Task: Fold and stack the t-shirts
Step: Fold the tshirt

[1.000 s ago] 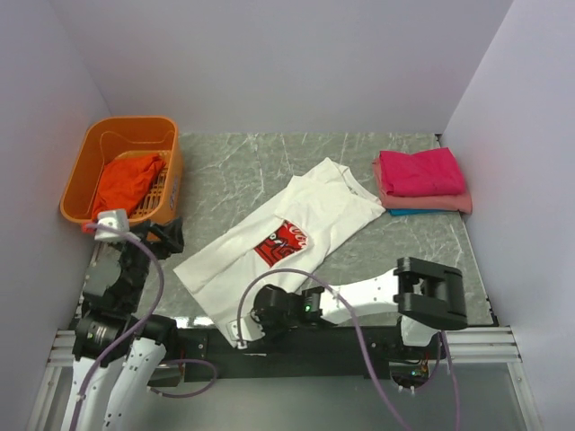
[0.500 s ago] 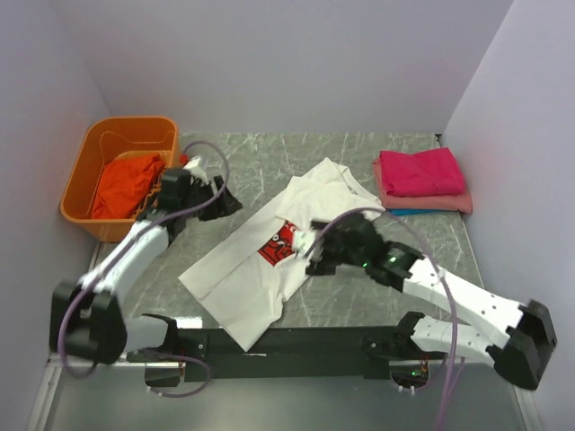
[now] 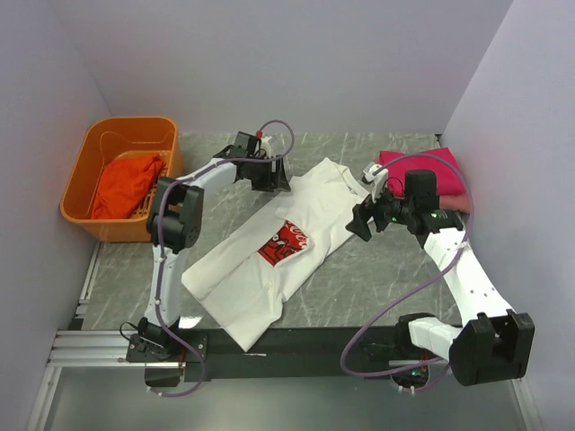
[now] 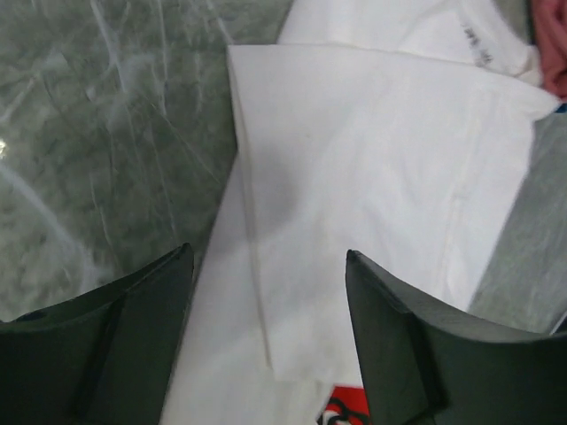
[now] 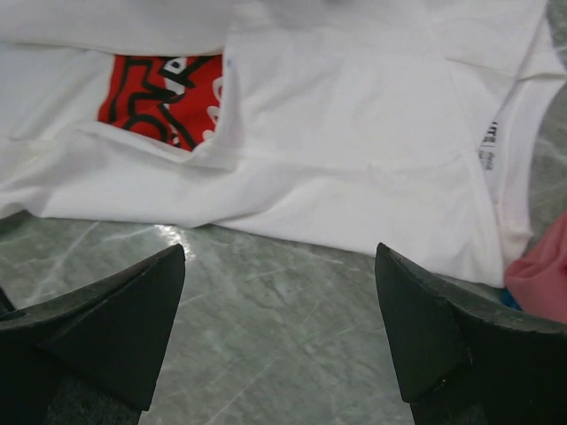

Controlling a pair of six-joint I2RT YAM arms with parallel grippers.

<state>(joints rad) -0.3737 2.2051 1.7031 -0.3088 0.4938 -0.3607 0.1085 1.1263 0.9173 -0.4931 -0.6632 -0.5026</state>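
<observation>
Seen from above, the white t-shirt (image 3: 238, 283) lies diagonally across the middle of the worktop (image 3: 395, 278), one panel already turned in over its chest. The stack of folded shirts (image 3: 422, 175) sits at upper right, and an orange-red shirt (image 3: 126, 184) waits in the basket (image 3: 130, 123) at upper left. The left gripper (image 3: 269, 173) hovers at the shirt's upper-left side, the right gripper (image 3: 362, 222) at its right edge, near the stack. I judge this as mid-fold, with both arms lining up new grips. In the left wrist view the fingers stand apart and empty above the long edge of the folded-over panel (image 4: 372, 177). In the right wrist view the fingers are likewise apart and empty over bare marble just beside the shirt's edge, with the red print (image 5: 164, 88) at upper left. The next move probably calls for pinching both edges together. There is open worktop at lower right, but the stack crowds the right arm.
</observation>
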